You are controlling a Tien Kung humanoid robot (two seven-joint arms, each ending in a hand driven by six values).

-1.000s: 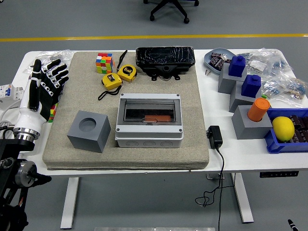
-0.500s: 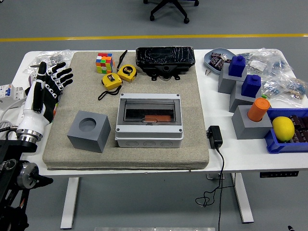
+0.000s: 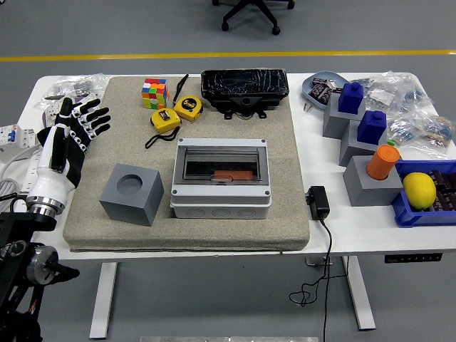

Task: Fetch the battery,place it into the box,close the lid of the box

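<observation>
A white counter (image 3: 335,235) carried a beige mat (image 3: 285,178). At its left edge the left robot hand (image 3: 69,139) hovered with fingers (image 3: 91,114) spread wide, holding nothing. The grey box (image 3: 221,178) sat mid-mat with its clear lid down and a reddish-brown battery (image 3: 233,175) visible inside. A grey cube (image 3: 132,194) with a round recess stood just left of the box, well apart from the hand
</observation>
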